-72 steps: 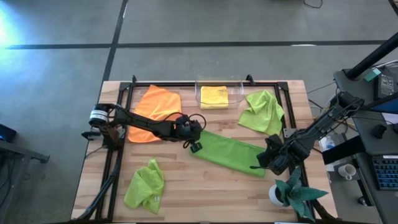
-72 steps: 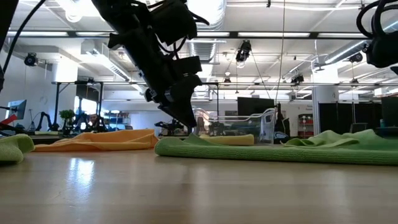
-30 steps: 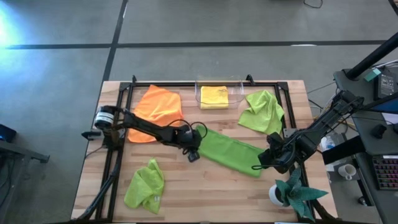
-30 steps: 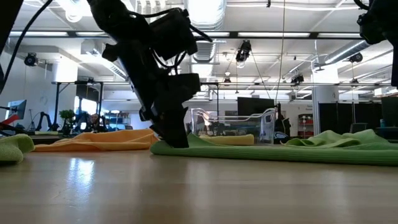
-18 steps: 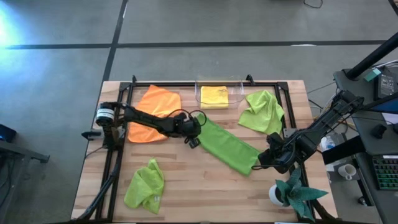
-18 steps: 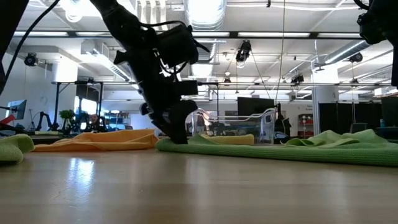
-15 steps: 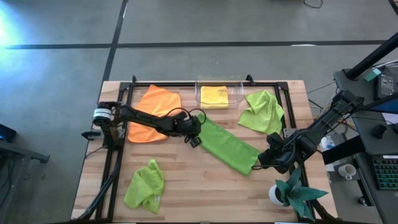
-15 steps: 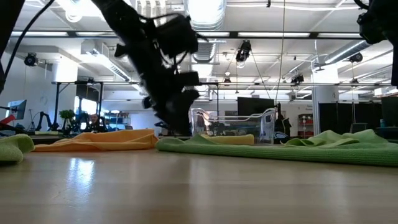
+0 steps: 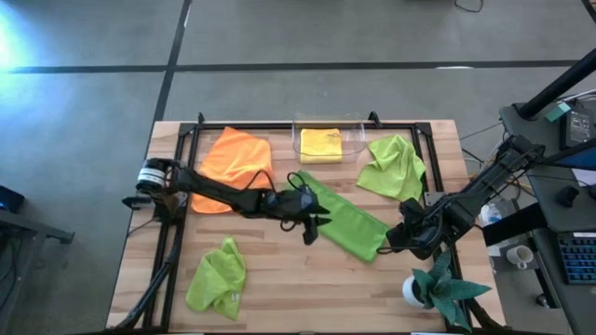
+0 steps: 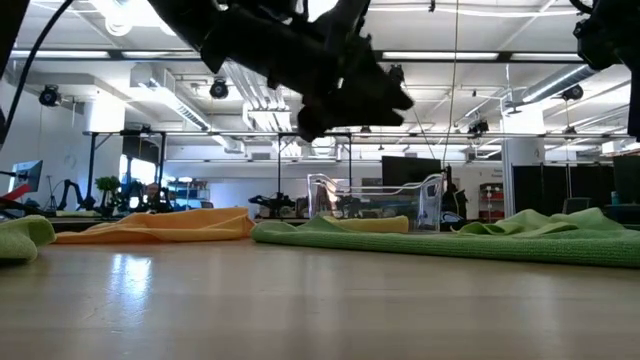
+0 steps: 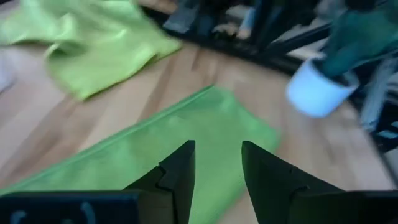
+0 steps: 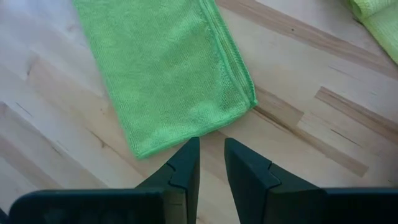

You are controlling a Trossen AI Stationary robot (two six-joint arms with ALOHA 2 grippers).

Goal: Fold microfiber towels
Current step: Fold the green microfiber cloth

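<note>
Green towel [image 9: 346, 221] lies half-folded mid-counter. Left gripper [image 9: 310, 230] hovers over it, fingers [image 11: 176, 177] parted, holding nothing. Right gripper [image 12: 211, 163] waits near its end, slightly open, empty. Next move probably needs grabbing an end to fold again.

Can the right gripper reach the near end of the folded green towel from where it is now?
Probably yes. The right gripper sits just off the end of the folded green towel, empty, fingers a little apart, with only bare table between. The left gripper hovers over the towel's other end, clear of that path.
</note>
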